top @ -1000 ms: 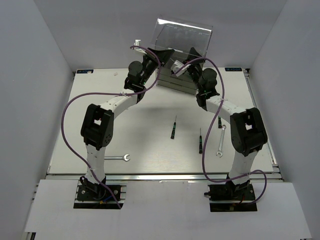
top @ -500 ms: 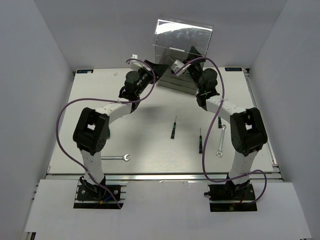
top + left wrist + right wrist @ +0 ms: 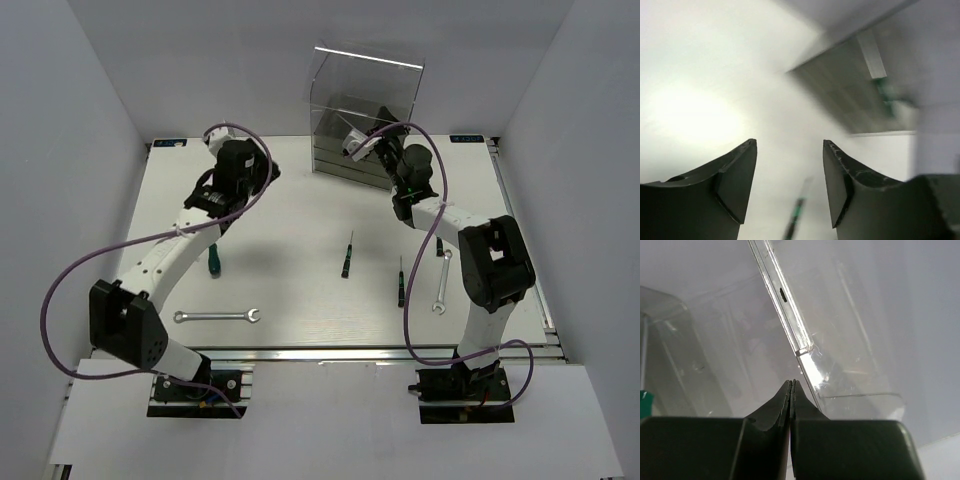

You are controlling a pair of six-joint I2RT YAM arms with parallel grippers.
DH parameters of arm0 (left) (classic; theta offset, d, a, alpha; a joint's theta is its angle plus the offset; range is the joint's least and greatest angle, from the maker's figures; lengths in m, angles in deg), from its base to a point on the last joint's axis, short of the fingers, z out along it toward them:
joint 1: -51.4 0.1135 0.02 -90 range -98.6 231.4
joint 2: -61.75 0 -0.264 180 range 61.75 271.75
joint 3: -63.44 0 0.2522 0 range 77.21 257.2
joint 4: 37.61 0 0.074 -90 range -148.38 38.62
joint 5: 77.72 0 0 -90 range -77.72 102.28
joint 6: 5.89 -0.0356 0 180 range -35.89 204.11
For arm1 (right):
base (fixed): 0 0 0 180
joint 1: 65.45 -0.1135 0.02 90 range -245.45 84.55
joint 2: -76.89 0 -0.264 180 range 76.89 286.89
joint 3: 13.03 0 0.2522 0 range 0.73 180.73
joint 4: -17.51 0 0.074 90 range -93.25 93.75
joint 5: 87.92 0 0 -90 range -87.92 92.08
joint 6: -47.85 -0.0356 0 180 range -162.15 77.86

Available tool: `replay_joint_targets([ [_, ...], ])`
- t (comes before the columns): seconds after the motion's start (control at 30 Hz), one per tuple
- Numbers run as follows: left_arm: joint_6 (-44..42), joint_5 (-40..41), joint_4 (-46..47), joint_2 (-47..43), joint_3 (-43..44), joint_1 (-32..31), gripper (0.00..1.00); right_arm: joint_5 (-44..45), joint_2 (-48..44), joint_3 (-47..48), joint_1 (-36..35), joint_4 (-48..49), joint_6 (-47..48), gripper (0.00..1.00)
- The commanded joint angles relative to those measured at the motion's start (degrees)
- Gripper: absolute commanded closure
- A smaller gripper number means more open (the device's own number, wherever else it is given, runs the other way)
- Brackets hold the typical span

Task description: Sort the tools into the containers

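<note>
The right claw, pinched closed, sits at the cabinet; screwdrivers lie on the bench below. The left claw, wide, has swung leftward.

The cabinet is clear glossy plastic; the wrench is shiny silver metal; the table looks smooth, matt and white

No writing, brand, number or sign is legible; a blue sticker at the far left corner of the tabletop and another blue sticker at its far right corner are too small to read.
</note>
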State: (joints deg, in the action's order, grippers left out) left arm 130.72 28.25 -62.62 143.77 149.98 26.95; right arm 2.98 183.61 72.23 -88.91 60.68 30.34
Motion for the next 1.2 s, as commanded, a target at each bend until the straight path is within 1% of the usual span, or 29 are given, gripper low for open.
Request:
replay_joint_targets([
  [0.0,-3.37,7.85,-29.15,5.77,2.46,2.56,0.34,0.59,-3.45,-0.4,0.08,4.25,-1.65,1.0],
  [0.03,-3.19,7.59,-33.19,8.31,2.64,3.87,0.32,0.67,-3.53,-0.49,0.08,4.25,-1.74,1.0],
  [0.07,-3.02,6.81,-34.45,9.38,2.72,4.75,0.31,0.76,-3.53,-0.49,0.08,4.16,-1.91,1.0],
  [0.17,-4.24,3.47,-35.69,12.01,0.88,8.97,0.29,1.03,-3.71,-0.66,0.08,4.16,-2.18,1.0],
  [0.23,-6.51,3.89,-36.91,13.16,0.96,10.38,0.28,1.11,-3.88,-1.19,0.08,4.24,-2.35,1.0],
  [0.27,-7.4,5.55,-37.53,14.21,1.66,10.56,0.28,1.11,-4.15,-1.45,0.17,4.25,-2.35,1.0],
  [0.43,-12.24,8.46,-41.21,16.77,5.7,10.56,0.27,1.11,-4.32,-2.34,0.09,4.77,-2.44,1.0],
  [0.57,-10.93,11.19,-46.49,20.19,6.16,10.65,0.28,1.38,-4.15,-2.16,0.08,5.12,-2.53,1.0],
  [0.67,-7.85,12.42,-50.36,23.18,5.98,11.96,0.28,1.47,-4.06,-2.16,0.09,5.3,-2.62,1.0],
  [0.73,-7.85,11.64,-49.41,23.19,5.28,12.75,0.28,1.38,-4.15,-2.51,0.17,5.39,-2.61,1.0],
  [0.87,-10.75,9.26,-47.38,23.01,3.96,14.16,0.28,1.2,-4.06,-2.77,0.08,5.65,-2.7,1.0],
  [1.0,-12.86,8.03,-46.68,24.33,3.61,14.95,0.31,1.38,-3.97,-2.77,0.08,5.83,-2.79,1.0],
  [1.07,-13.65,7.24,-45.54,24.68,2.29,15.92,0.34,1.47,-3.97,-2.69,0.08,5.92,-2.79,1.0],
  [1.1,-13.82,5.5,-44.92,24.77,1.68,16.44,0.35,1.47,-3.97,-2.69,0.08,5.92,-2.88,1.0],
  [1.17,-14.27,3.64,-43.16,24.77,-0.52,17.85,0.42,1.55,-4.06,-2.69,0.08,5.92,-2.97,1.0],
])
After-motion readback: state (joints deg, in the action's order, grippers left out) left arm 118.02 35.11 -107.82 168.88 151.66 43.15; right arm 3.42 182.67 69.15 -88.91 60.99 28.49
